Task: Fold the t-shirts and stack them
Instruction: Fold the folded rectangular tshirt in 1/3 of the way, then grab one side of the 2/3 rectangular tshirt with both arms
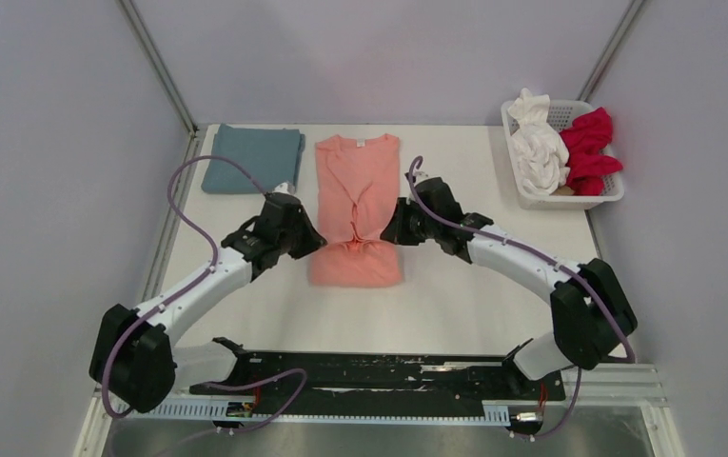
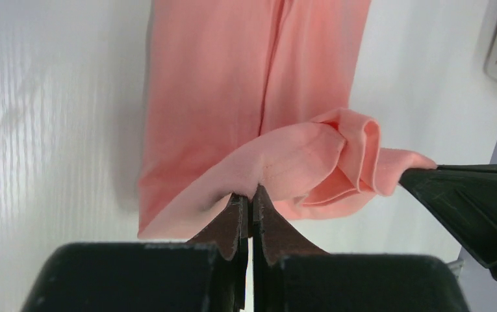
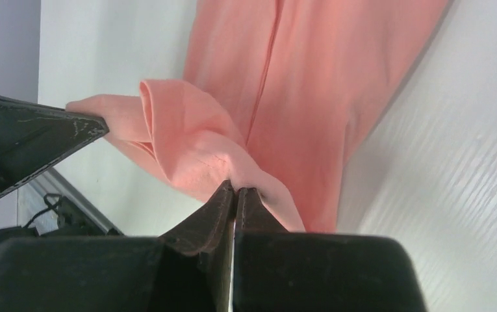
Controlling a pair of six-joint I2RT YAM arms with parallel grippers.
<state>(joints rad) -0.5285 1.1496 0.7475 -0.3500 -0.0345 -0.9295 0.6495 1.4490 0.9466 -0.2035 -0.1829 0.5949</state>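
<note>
The left gripper's (image 2: 251,195) two fingers are pressed together on a fold of the salmon-pink t-shirt (image 2: 213,78), the cloth nipped right at their tips. The right gripper (image 3: 234,190) does the same on the other side, its fingers closed tight on the same pink fabric. Between the two pinches the cloth is raised off the table (image 1: 474,295) and bunches into a soft doubled roll with a stitched edge showing. The two grippers face one another across the shirt, about halfway along its length, left on the left edge and right on the right edge. Past the fingers the rest of the shirt lies flat as a long narrow strip, its sides folded in so they meet along a line down the middle, the collar at the far end of the table. Just beside it to the left, at the far left corner, lies a dusty blue-grey t-shirt (image 1: 252,158), already folded into a neat rectangle. Well apart at the far right stands a white lattice basket (image 1: 617,190), with a crumpled white t-shirt (image 1: 538,148) and a crimson red t-shirt (image 1: 590,148) heaped in it, spilling above the rim.
</note>
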